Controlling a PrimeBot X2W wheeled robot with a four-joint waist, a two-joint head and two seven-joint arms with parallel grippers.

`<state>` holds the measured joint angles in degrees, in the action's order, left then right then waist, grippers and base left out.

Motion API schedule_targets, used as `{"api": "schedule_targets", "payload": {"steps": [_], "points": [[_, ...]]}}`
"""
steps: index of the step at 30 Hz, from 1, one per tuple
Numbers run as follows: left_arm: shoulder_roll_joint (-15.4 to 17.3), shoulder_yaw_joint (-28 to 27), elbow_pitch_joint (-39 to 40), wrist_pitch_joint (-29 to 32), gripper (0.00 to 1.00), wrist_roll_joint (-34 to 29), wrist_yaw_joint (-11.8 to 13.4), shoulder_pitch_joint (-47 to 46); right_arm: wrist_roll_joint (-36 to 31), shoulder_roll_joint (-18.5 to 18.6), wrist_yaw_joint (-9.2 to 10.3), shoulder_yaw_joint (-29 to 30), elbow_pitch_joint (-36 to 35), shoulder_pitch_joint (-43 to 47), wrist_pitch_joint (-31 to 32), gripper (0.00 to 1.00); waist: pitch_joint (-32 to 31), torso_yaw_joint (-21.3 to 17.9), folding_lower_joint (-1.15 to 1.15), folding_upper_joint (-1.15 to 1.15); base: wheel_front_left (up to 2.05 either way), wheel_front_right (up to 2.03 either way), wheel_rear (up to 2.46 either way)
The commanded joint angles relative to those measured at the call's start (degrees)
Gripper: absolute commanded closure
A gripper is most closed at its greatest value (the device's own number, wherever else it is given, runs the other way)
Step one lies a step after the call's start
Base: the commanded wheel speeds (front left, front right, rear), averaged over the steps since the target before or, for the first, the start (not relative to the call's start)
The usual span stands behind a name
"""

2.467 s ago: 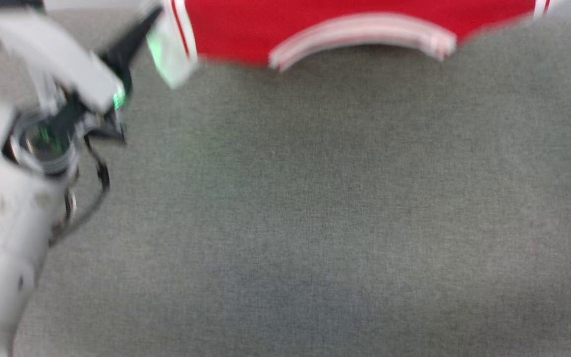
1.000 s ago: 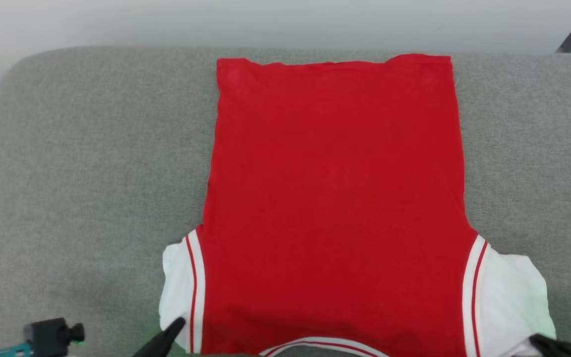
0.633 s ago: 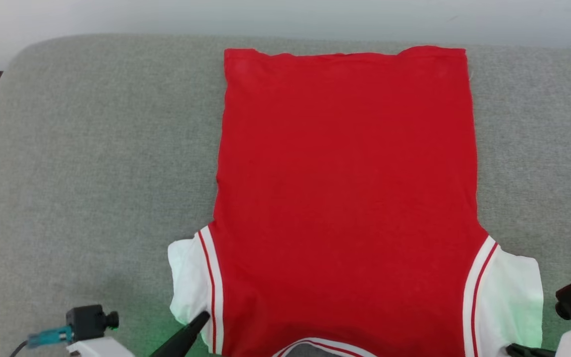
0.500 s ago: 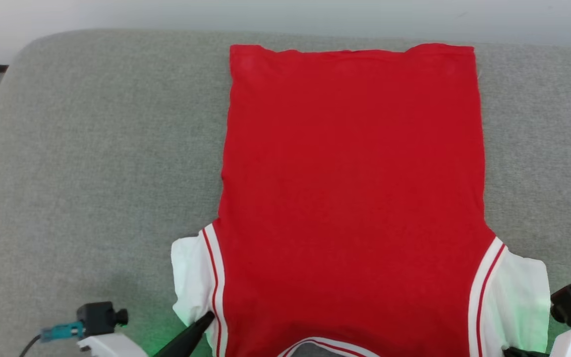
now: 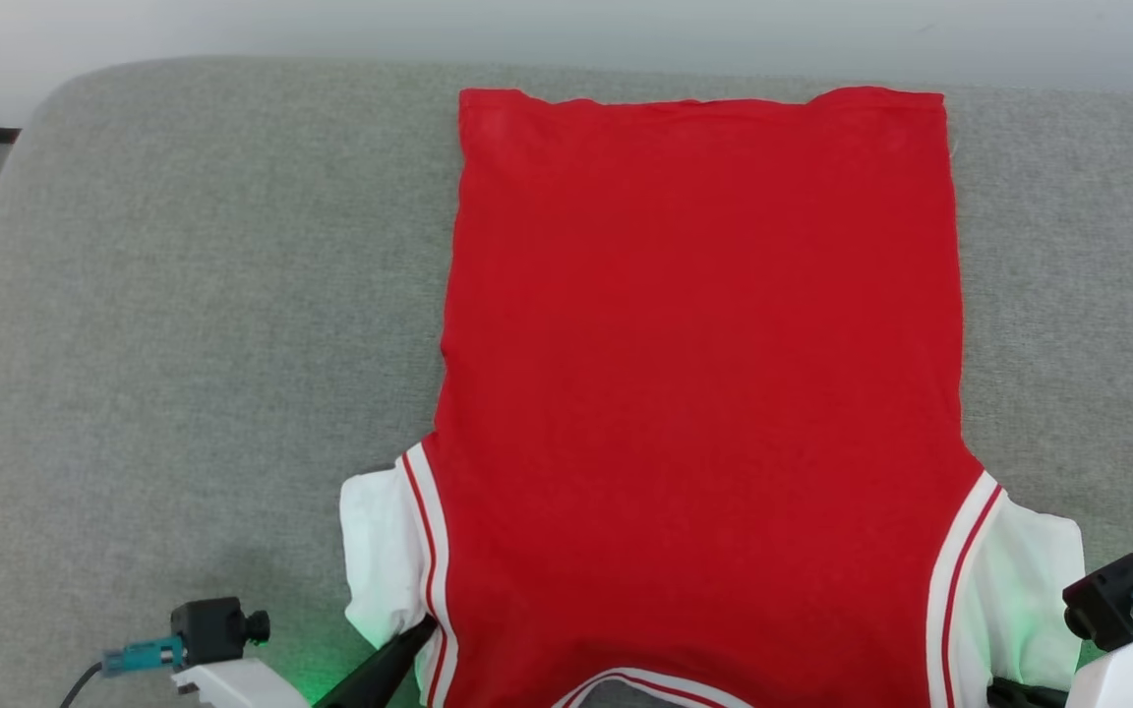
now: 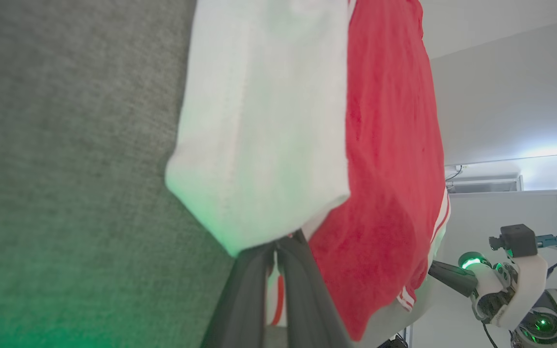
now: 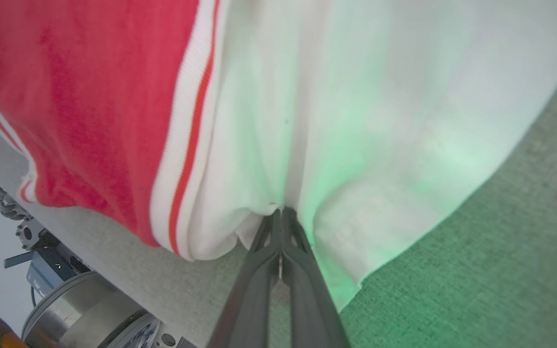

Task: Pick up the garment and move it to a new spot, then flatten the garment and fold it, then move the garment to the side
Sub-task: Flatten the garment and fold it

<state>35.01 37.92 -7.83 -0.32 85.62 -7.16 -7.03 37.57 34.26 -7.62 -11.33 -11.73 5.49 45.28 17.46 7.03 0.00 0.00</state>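
A red soft-fabric T-shirt [image 5: 704, 374] with white short sleeves lies spread flat in the middle of a grey fabric-covered counter [image 5: 183, 295]. In the head view its straight hem [image 5: 704, 100] lies toward the top of the frame, and its red-and-white striped collar [image 5: 645, 680] is cut off by the bottom edge. The body of the shirt is smooth, with only slight waviness along the hem. At the lower left of the frame, the left claw [image 6: 283, 244], with its long dark fingers, meets the shirt where the white sleeve on that side [image 5: 380, 551] joins the striped seam trim. The left wrist view shows its two fingers pressed together on the fabric at the sleeve's lower corner, where the cloth bunches. At the lower right, the right claw [image 7: 281, 211] is likewise clamped on the edge of the other white sleeve [image 5: 1029, 580]. In the right wrist view the cloth gathers into a pleat running up from the fingertips. A green glow tints both sleeves and the grey cloth near each claw. A small black box-shaped camera with a teal plug [image 5: 217, 629] sits above each white wrist at the bottom corners of the head view. A pale wall [image 5: 527, 29] runs across the top of the frame beyond the counter's rounded far edge.
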Motion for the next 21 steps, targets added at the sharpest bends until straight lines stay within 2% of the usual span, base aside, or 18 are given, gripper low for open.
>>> {"api": "schedule_targets", "payload": {"steps": [1,7,11,14,18,21], "points": [[-0.1,0.2,-0.4,-0.1,1.0,-0.2,0.1,0.8,-0.5,0.0,0.24,-0.1,0.8,0.1,-0.4,0.0,-0.1,-0.4,0.0,0.0,0.0,0.0,0.0],[0.8,-0.2,1.9,-1.6,1.0,-0.6,-0.1,2.4,4.0,0.4,0.16,5.6,-7.3,2.1,1.4,0.0,-0.3,-1.2,0.0,0.0,0.0,0.0,0.0],[1.2,-0.2,4.3,-2.4,1.0,-1.6,-0.1,2.5,8.7,1.3,0.16,13.2,-15.2,1.9,6.5,0.0,0.1,-0.8,0.0,0.0,0.0,0.0,0.0],[0.9,0.0,5.7,-2.3,1.0,-2.3,-0.2,1.3,11.3,2.4,0.16,18.6,-18.6,-2.1,11.0,0.0,1.2,0.4,0.0,0.0,0.0,0.0,0.0],[0.2,0.5,6.9,-1.6,1.0,-3.5,-0.2,-1.0,11.3,4.2,0.16,21.3,-16.4,-14.3,15.1,0.0,3.8,2.2,0.0,0.0,0.0,0.0,0.0],[-0.7,0.9,7.4,-1.2,1.0,-4.3,-0.2,-2.9,6.5,4.3,0.16,17.7,-9.3,-26.8,14.9,0.0,6.1,3.8,0.0,0.0,0.0,0.0,0.0]]}}
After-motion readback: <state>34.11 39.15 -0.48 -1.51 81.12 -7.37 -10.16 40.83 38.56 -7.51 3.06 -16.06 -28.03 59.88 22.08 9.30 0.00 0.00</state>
